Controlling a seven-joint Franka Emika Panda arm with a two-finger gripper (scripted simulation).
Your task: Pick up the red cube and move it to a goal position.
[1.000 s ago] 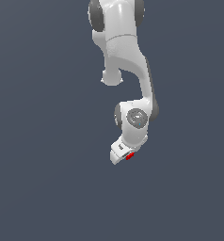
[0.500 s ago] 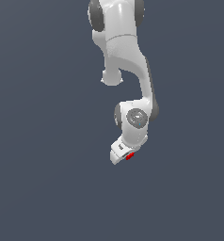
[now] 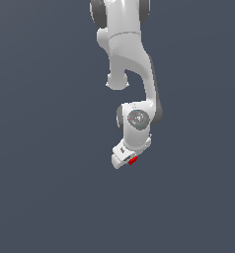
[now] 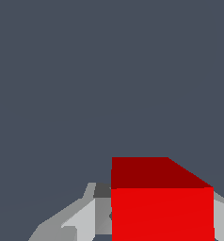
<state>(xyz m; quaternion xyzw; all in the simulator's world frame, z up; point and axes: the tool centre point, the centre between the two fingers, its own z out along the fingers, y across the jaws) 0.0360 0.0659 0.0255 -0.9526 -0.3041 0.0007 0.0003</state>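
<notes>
The red cube shows as a small red patch at the lower end of the white arm, tucked against the gripper. In the wrist view the red cube fills the space between the grey fingers, one on each side of it, so the gripper is shut on it. The white hand hides most of the cube in the exterior view.
The white arm reaches down from the top of the exterior view. Around it lies a plain dark grey-blue ground. No goal marker shows in either view.
</notes>
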